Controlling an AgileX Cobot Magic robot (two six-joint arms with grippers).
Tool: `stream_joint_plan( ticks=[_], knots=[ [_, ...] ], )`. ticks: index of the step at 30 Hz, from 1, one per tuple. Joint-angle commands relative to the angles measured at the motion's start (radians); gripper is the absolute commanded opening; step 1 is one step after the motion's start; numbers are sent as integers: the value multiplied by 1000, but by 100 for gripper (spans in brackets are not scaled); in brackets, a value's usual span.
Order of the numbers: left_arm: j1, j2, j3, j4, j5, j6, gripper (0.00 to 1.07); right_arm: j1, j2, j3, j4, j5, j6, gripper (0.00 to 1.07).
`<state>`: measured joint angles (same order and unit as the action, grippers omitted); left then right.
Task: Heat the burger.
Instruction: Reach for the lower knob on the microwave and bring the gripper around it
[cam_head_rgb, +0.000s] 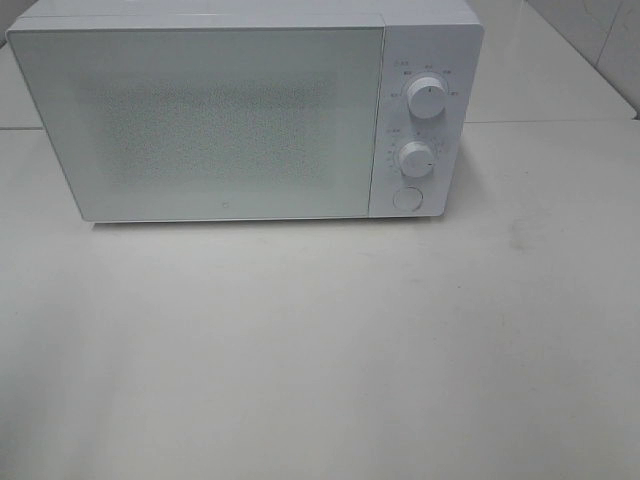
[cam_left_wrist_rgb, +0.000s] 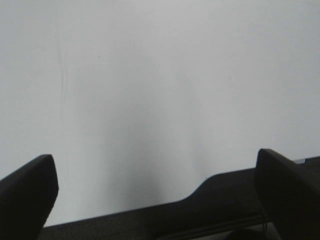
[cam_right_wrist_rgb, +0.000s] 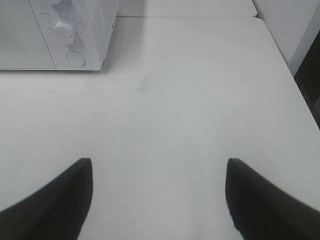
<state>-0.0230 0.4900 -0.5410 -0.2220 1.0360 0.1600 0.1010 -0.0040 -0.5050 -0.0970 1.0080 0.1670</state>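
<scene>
Burger: not visible in any of the three views, so its position relative to either gripper can't be told. The microwave (cam_head_rgb: 200, 120) door is closed, and its speckled window doesn't show the inside.

Left gripper (cam_left_wrist_rgb: 155, 160): jaws spread wide, nothing between them, dark fingers (cam_left_wrist_rgb: 25, 195) over bare white table (cam_left_wrist_rgb: 160, 75). A dark band runs along the near side in the left wrist view, maybe the table edge; too blurry to be sure.

Right gripper (cam_right_wrist_rgb: 158, 162): released too, jaws wide apart and holding nothing, fingers (cam_right_wrist_rgb: 55, 205) above bare tabletop. The microwave's control-panel corner is well ahead of it and off to one side, apart from the gripper.

Neither gripper shows in the high view. There the white microwave sits at the back of the table, door facing the camera. The control panel is on the right of the door: upper knob (cam_head_rgb: 427, 97), lower knob (cam_head_rgb: 415, 157) and a round button (cam_head_rgb: 407, 198) beneath them. Tiled wall behind.
</scene>
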Motion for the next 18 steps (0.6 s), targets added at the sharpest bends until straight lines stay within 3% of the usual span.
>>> stream_joint_plan(
  ticks=[1,11,18],
  knots=[
    [0,-42,24,-3,42,-21,100,-3,-27,5,-3,-11,5,73],
    [-3,-125,24,6,41,-27,100,-3,-27,5,-3,-11,5,73],
    [0,-272,24,-1,40,-24,100,-3,-27,5,-3,-11,5,73]
  ],
)
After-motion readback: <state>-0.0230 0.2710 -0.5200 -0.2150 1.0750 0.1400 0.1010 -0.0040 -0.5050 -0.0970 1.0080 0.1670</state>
